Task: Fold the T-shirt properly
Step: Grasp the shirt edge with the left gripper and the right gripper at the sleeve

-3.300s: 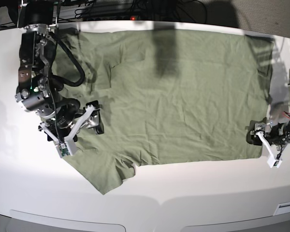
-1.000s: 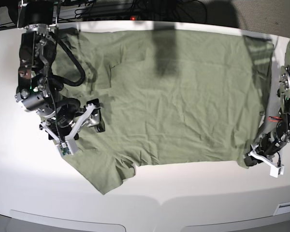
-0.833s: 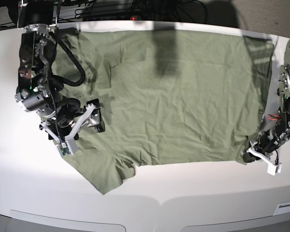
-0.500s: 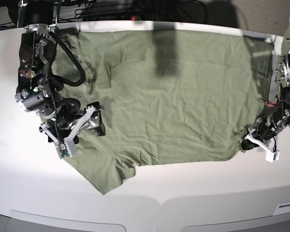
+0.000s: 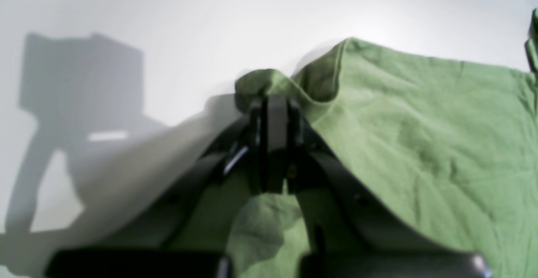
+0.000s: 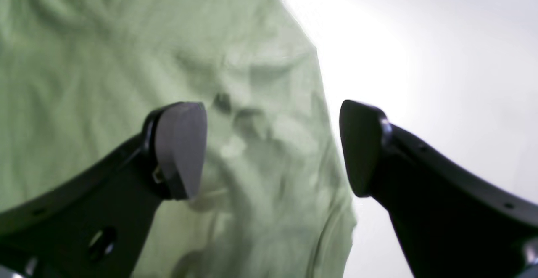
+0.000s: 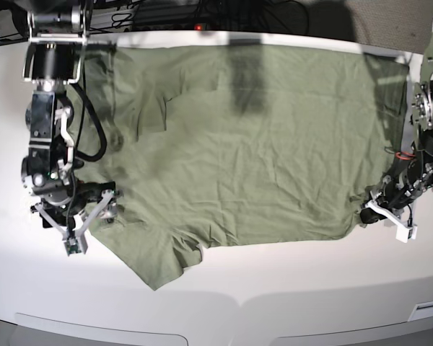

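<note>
Base view is showing the wrinkled sage-green short-sleeved cotton T-shirt lying spread flat across the white counter, its neck end and sleeves toward the view's left and its hem along the right. One sleeve is sticking out at the lower left, near the counter's front.

At the lower right hem corner, the left gripper is pinching the cloth with its jaws pressed together (the fabric there is bunching into a small peak). Left wrist view is confirming this: the black fingers are meeting flat against each other with a fold of the green T-shirt caught at their tips, the corner lifting slightly off the counter and more cloth hanging below the jaws.

On the view's left, the right gripper is sitting over the shirt's edge near the lower sleeve, its jaws standing wide apart and holding nothing. Right wrist view is showing its two dark fingertips well separated, with the rumpled T-shirt edge and bare counter lying between and beneath them.
</note>
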Robot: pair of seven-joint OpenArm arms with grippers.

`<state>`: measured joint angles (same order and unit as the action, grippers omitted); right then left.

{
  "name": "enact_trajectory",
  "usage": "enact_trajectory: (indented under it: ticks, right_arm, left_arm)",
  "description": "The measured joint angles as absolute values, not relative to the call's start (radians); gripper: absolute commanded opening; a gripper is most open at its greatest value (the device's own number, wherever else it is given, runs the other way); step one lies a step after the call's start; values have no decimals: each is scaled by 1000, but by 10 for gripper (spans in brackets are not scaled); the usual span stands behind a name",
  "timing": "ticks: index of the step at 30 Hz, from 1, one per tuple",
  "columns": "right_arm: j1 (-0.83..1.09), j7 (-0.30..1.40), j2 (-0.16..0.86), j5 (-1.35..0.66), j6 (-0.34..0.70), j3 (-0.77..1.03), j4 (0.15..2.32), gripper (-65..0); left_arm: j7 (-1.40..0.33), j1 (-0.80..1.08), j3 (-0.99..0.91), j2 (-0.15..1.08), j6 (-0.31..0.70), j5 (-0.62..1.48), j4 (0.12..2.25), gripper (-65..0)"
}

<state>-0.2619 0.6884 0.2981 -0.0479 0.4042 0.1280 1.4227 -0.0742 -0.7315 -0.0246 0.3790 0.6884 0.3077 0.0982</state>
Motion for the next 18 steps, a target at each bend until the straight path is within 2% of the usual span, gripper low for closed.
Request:
enact_trajectory:
  ticks: [12, 18]
  right_arm:
    - [-596, 695, 380, -115, 385, 130, 907, -169]
    - [-675, 691, 405, -143, 381, 130, 628, -171]
  left_arm:
    - [-74, -731, -25, 379, 689, 308, 98, -650]
    - [-74, -731, -25, 379, 688, 308, 98, -650]
